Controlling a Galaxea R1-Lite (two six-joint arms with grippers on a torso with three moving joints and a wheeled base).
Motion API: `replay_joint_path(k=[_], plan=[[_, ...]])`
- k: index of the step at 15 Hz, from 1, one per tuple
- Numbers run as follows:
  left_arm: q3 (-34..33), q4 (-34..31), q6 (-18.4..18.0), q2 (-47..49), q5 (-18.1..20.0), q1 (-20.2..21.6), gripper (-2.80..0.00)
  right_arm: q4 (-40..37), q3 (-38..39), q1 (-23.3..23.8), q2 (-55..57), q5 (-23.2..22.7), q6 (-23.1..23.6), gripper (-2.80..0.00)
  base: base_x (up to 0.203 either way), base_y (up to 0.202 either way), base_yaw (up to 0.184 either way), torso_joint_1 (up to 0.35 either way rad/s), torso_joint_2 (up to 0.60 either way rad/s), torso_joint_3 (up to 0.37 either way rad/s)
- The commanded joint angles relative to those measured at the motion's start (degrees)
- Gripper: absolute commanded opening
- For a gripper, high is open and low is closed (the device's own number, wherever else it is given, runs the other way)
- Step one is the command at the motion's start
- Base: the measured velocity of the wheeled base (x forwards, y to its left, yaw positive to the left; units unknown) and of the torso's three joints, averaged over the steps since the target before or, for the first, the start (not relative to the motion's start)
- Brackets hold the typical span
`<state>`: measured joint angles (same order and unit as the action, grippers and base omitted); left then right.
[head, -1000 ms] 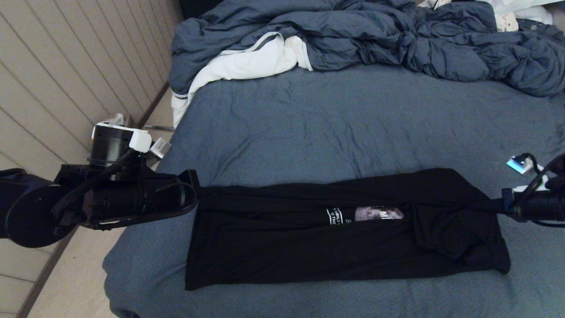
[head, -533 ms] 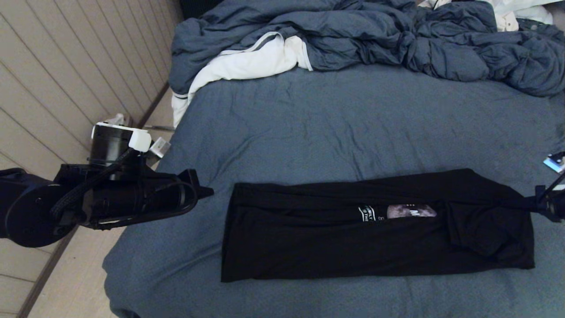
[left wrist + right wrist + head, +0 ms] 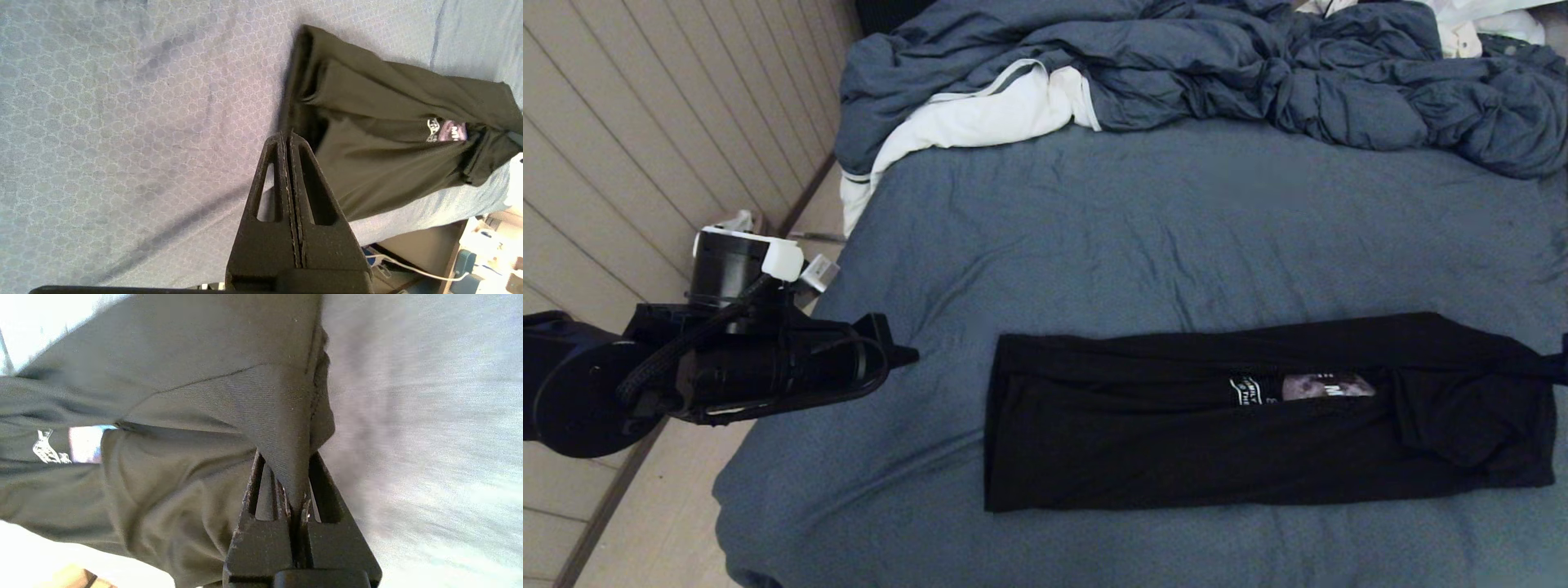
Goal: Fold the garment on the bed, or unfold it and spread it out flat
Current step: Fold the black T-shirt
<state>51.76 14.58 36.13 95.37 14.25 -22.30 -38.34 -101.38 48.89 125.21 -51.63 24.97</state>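
Here the bed [image 3: 1143,237] is carrying the garment [image 3: 1176,441], which is lying as a long folded band across its near right part, a strip of print showing. The right gripper [image 3: 300,498] is pinching the shirt's right-hand end, fingers [image 3: 261,490] clenched on a tuck of black cloth. The left gripper [image 3: 288,139] is hovering apart from the shirt's left edge, fingers [image 3: 273,171] pressed together on nothing.

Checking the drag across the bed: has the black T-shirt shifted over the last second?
Yes. The black T-shirt has slid toward the robot's right, away from the motionless left hand, pulled by the right hand clamped on its edge.
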Motion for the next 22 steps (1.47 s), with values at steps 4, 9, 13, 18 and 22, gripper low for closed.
replay_joint_path(k=[4,9,13,18,22], plan=[[0.01,0.09,0.55,0.08,0.08,-0.32,-2.80,-9.65,-10.12,2.44,1.69,-0.38,0.43,-2.80,0.000,0.000,0.000,0.000,0.00,0.000],[-0.52,0.10,0.92,0.08,0.02,-1.70,-2.80,-14.21,-10.21,-8.72,-4.23,-1.08,-0.34,-2.80,0.000,0.000,0.000,0.000,0.00,0.000],[-0.61,0.10,0.87,0.08,0.08,-1.79,-2.80,-17.16,-10.31,-21.78,-10.64,-0.88,-2.80,-2.80,0.000,0.000,0.000,0.000,0.00,0.000],[-0.70,0.10,0.87,-0.01,1.39,-1.79,-2.80,-17.78,-10.44,-39.60,-14.88,1.28,-7.67,-2.80,0.000,0.000,0.000,0.000,0.00,0.000],[-0.70,0.10,0.95,0.00,1.65,-1.79,-2.80,-17.04,-10.50,-54.01,-16.15,7.12,-10.28,-2.80,0.000,0.000,0.000,0.000,0.00,0.000]])
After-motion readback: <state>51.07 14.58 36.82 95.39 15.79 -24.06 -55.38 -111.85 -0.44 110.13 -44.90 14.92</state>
